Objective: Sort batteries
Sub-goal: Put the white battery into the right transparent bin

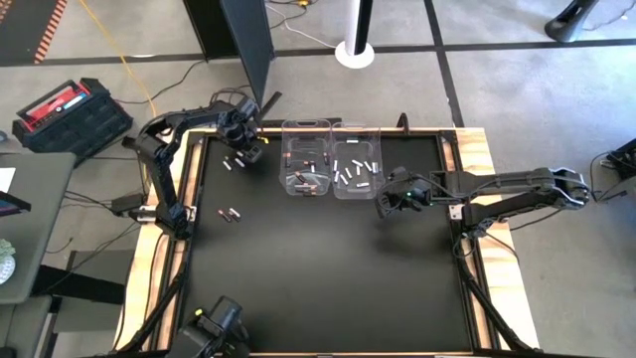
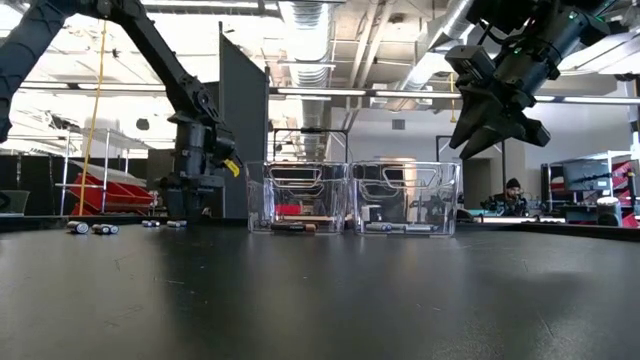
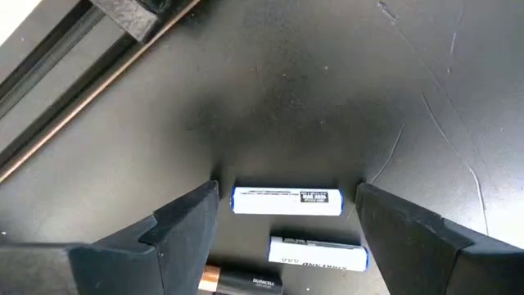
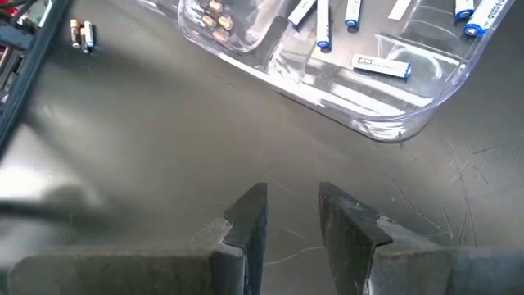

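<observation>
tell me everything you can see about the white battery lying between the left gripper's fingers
The white battery is a small cylinder with a white label, blue bands at both ends and dark print. It lies flat on the black table, crosswise between the open fingers of the left gripper, touching neither. A second white battery lies just beside it, apart.

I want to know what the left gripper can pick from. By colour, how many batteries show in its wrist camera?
White batteries with blue ends: 2
Dark battery with a copper end: 1
Total: 3
</observation>
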Available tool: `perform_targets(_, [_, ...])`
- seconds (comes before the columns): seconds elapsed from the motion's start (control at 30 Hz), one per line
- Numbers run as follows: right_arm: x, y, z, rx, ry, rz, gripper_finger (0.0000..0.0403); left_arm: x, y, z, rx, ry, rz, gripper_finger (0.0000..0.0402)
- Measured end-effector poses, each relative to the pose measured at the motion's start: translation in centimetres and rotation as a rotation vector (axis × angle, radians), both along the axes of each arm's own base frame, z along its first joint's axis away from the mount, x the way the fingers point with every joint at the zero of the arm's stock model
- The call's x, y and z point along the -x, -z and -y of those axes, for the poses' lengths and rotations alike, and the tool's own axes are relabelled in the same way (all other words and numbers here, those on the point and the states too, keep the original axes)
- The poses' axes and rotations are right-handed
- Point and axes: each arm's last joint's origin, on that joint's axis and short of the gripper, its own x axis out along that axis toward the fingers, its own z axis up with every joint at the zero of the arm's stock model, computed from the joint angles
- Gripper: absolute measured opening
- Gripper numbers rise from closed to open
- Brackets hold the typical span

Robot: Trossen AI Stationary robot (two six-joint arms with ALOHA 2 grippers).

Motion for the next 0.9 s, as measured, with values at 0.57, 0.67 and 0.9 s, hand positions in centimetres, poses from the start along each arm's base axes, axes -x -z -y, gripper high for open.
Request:
perform_targets(0.57, [0.00,0.00,-0.02,0.000,-0.001,0.000,0.0127,0.06,0.01,-0.08,-0.001,0.002,0.005,0.0261])
perform_targets(0.67, [0.00,0.00,-0.02,0.000,-0.001,0.000,0.0127,0.06,0.01,-0.08,-0.001,0.002,0.006,0.0253])
perform_targets(0.9, [0.00,0.00,0.02,0.001,0.000,-0.001,0.0127,0.06,0.02,-0.07,-0.001,0.002,0.006,0.0247])
